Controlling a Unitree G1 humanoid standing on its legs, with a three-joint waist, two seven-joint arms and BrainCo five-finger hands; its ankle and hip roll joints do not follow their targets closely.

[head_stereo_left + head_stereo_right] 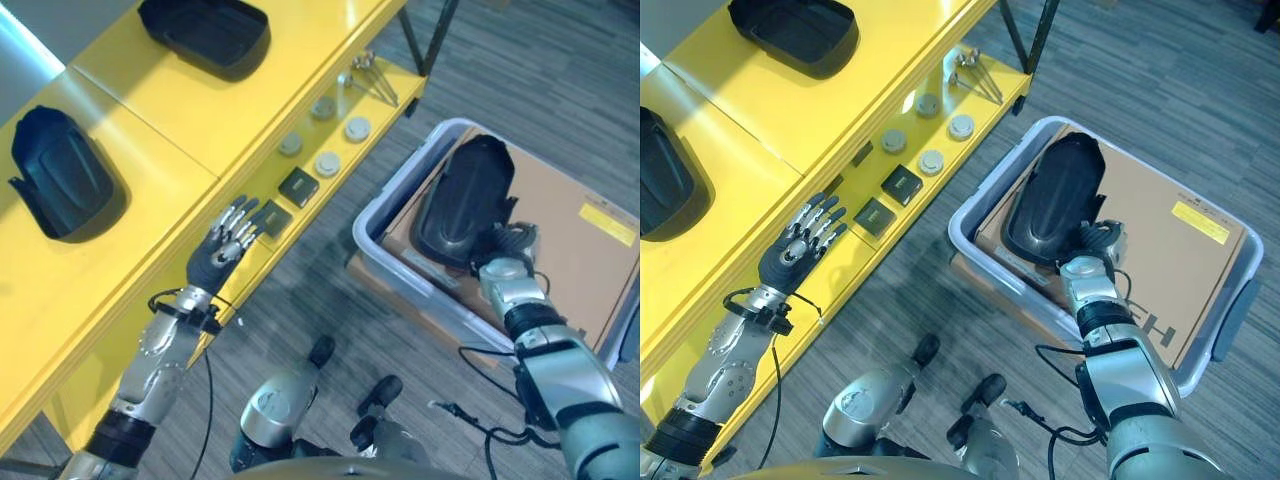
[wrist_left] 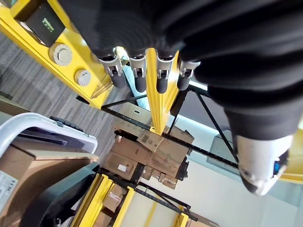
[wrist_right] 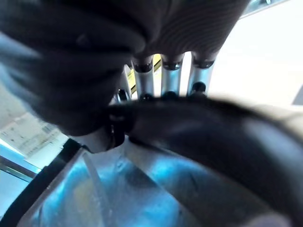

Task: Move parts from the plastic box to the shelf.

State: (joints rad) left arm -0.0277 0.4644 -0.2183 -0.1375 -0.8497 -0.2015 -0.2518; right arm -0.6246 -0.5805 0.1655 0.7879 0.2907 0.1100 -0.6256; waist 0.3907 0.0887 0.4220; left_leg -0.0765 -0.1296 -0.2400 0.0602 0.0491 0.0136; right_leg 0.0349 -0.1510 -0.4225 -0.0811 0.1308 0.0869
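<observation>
The right hand [image 1: 1095,247] reaches down into the pale grey plastic box [image 1: 985,200] that stands on the grey striped floor, and it meets the near end of a long black moulded plastic part [image 1: 1055,195] that lies there on a flat sheet of brown cardboard [image 1: 1160,250]. In the right wrist view the silver fingers [image 3: 170,78] run down over the dark rounded edge of this part [image 3: 213,137] and their tips pass behind it, so whether they are curled round it cannot be told; the part is in contact with the hand and rests in the box, with its far end pointing away from the hand. A small yellow label [image 1: 1200,222] sits on the cardboard beyond the hand, toward the box's far side. The left hand [image 1: 225,245] is raised beside the front edge of the yellow metal shelf [image 1: 180,110], fingers straight and a little spread, holding nothing. Just past its fingertips, on the shelf's lower ledge, lie two dark square blocks [image 1: 298,186], and farther along the same ledge a group of grey round discs [image 1: 328,163] and a small bundle of metal pieces [image 1: 372,78]. On the shelf's upper surface, above and to the outer side of the left hand, sit two black moulded plastic parts [image 1: 60,172], well apart, one close to the hand and the other at the far end.
</observation>
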